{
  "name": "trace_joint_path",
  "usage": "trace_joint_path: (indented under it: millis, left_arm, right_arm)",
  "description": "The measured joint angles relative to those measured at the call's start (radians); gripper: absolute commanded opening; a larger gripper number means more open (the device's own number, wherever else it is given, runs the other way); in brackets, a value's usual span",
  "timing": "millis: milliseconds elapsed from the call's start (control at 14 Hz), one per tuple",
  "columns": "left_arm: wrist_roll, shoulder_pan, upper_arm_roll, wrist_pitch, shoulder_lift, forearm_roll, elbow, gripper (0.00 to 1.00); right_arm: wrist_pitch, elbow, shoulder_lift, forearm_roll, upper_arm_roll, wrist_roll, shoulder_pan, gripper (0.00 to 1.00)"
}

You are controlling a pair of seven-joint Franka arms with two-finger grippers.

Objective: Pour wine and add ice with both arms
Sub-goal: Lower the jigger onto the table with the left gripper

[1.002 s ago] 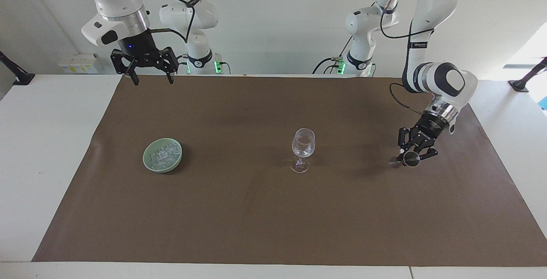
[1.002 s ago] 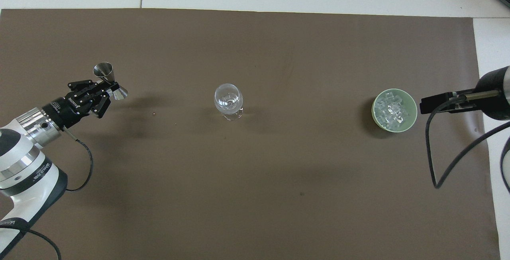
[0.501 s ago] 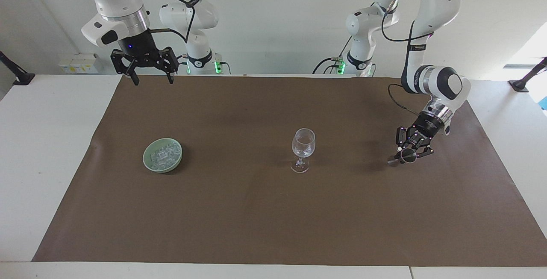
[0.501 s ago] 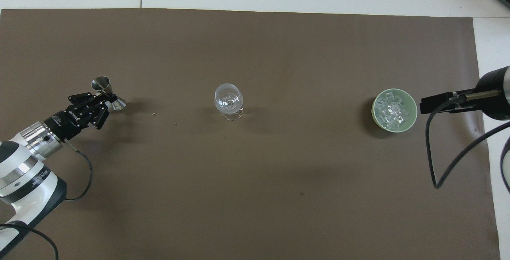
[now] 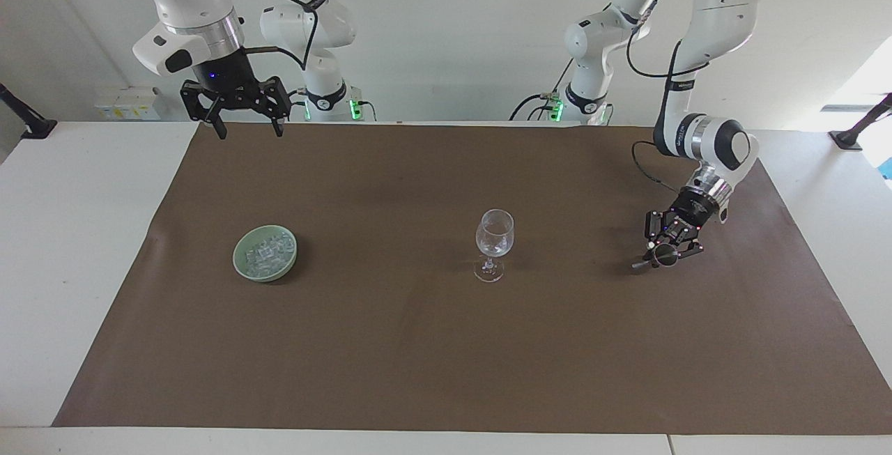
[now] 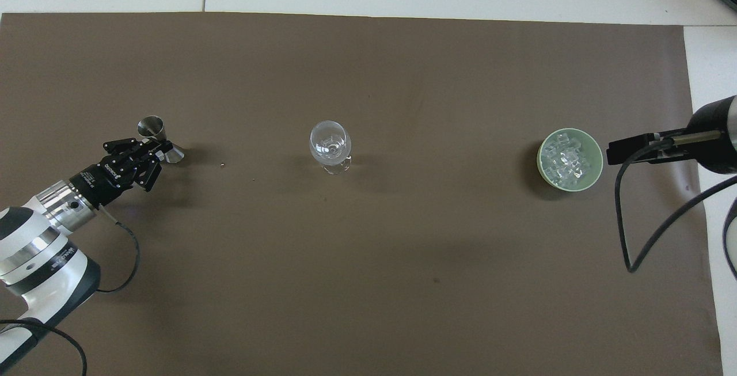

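Left end effector (image 5: 662, 254) clamped on tilted jigger (image 5: 658, 258), low over mat; could topple if released. Right end effector (image 5: 239, 118) wide, waiting.

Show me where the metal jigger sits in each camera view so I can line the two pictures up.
Facing view: the metal jigger is at the picture's right, a little above the mat, gripped by the left gripper.
Overhead view: the jigger is at the picture's left, about level with the glass.
Shared landmark: the wine glass near the mat's middle; the jigger lies toward the left arm's end from it.
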Motion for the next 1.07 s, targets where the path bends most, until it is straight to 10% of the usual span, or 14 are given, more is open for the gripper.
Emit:
trace_joint_path:
  millis: [787,1073]
  left_arm:
    - [0.081,0.020,0.000,-0.039,0.018,-0.002,-0.019,0.00]
    - [0.091,0.025,0.000,-0.043,0.019,-0.002,-0.019,0.19]
  right_arm:
    - [0.000,0.000,0.000,0.000,0.000,0.000,0.000,1.00]
    - [0.000,0.000,0.000,0.000,0.000,0.000,0.000,1.00]
